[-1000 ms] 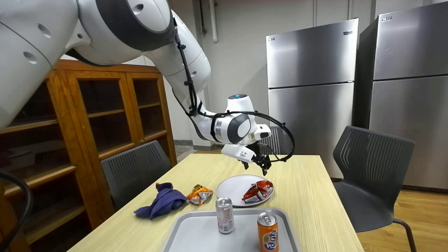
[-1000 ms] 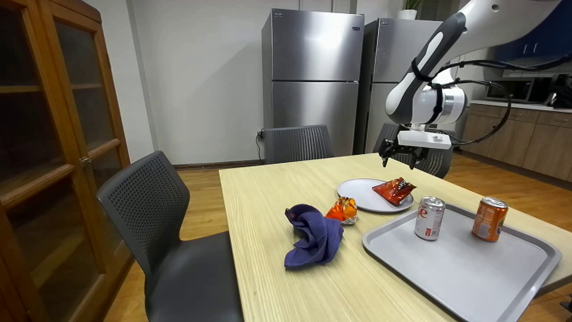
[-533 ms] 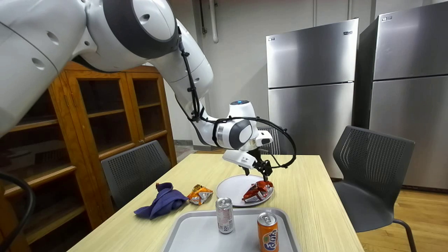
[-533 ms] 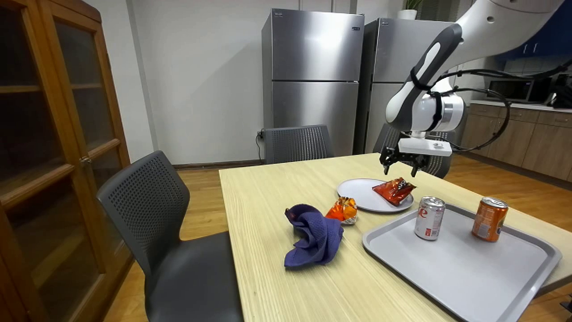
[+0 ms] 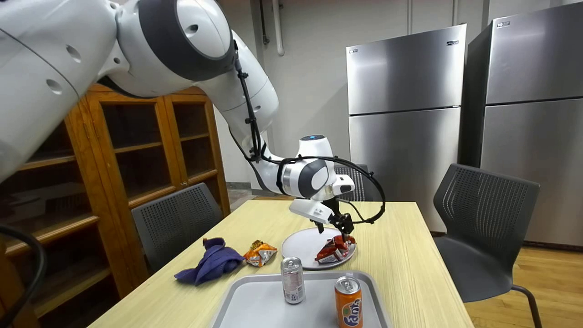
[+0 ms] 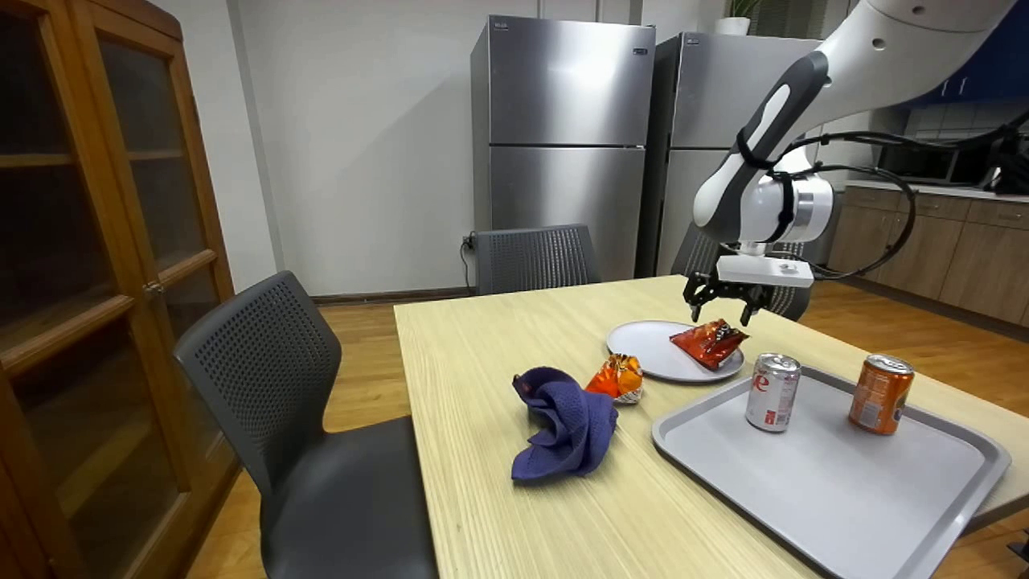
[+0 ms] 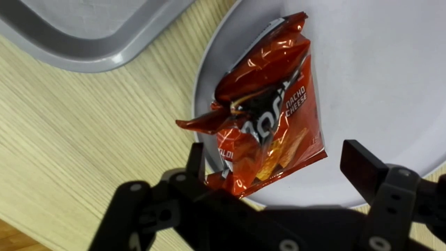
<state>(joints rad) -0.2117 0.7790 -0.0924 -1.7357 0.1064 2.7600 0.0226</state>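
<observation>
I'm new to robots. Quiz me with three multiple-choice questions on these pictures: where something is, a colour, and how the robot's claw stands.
1. Where does the red bag lie?
A. On a chair
B. On the plate
C. In the cabinet

2. What colour is the crumpled cloth?
A. Purple
B. Yellow
C. White

3. In what state is the gripper?
A. Shut on a can
B. Shut on the cloth
C. Open

1 B: the wrist view shows the plate beneath the red bag.
2 A: its purple folds show in both exterior views.
3 C: the wrist view shows a wide gap between its fingers.
</observation>
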